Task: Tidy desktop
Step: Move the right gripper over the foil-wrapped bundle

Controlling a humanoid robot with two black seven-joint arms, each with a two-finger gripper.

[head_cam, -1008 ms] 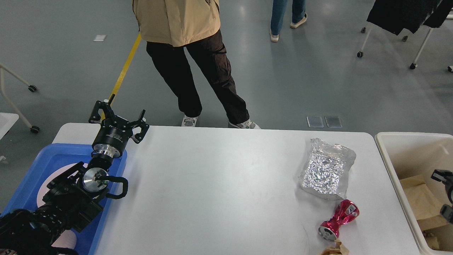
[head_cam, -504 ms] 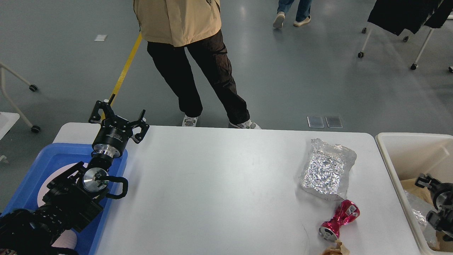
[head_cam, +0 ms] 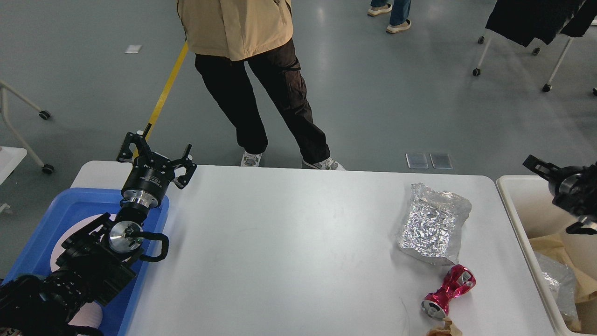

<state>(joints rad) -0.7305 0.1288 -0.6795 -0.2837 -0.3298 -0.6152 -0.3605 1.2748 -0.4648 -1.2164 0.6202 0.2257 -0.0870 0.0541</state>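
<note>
The white desktop fills the middle of the head view. A crumpled silver foil bag lies on its right part. A crushed red can lies just in front of the bag, and a scrap of brown paper sits at the front edge. My left gripper is open and empty, above the far-left corner of the desktop. My right gripper is at the right edge of the view, above the cream bin. Its fingers stand apart and nothing shows between them.
A blue tray sits on the left end of the desktop, under my left arm. The cream bin holds brown paper and a crumpled foil piece. A person stands at the far edge of the table.
My right gripper has risen out of the cream bin, up and to the left over the bin's far corner. A foil piece now lies in the bin. My left arm has not moved.
</note>
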